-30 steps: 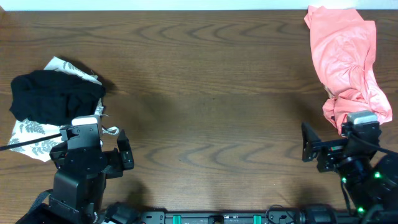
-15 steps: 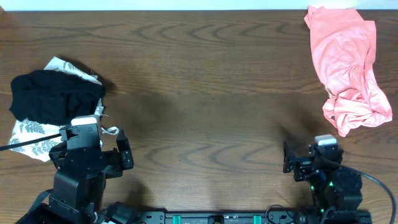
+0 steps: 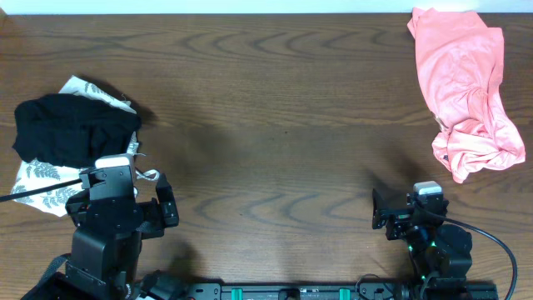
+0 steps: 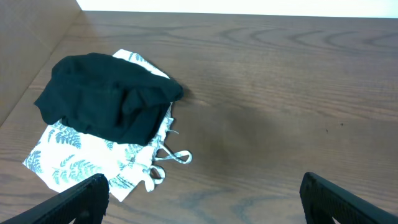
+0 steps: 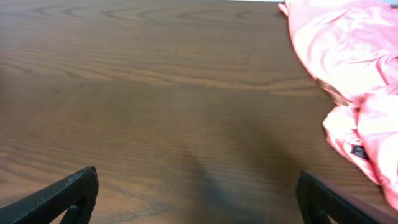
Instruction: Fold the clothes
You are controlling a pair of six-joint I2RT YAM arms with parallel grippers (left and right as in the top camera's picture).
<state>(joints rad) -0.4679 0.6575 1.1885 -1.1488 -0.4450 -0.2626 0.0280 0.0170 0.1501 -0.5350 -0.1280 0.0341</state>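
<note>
With both arms' jaws spread wide and empty, we risk pinching the black garment (image 3: pixel 75 129) together with the leaf-print cloth (image 3: pixel 37 179) under it and dragging both

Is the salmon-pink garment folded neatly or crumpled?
Crumpled, not folded. The salmon-pink soft garment lies in an uneven heap with loose wrinkles and a bunched lower end; no straight folded edges show.

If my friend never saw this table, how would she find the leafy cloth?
Look at the left end of the brown table, where two cloths are piled. The leafy cloth lies under the black cloth; it is the only white one, with a leaf print.
</note>
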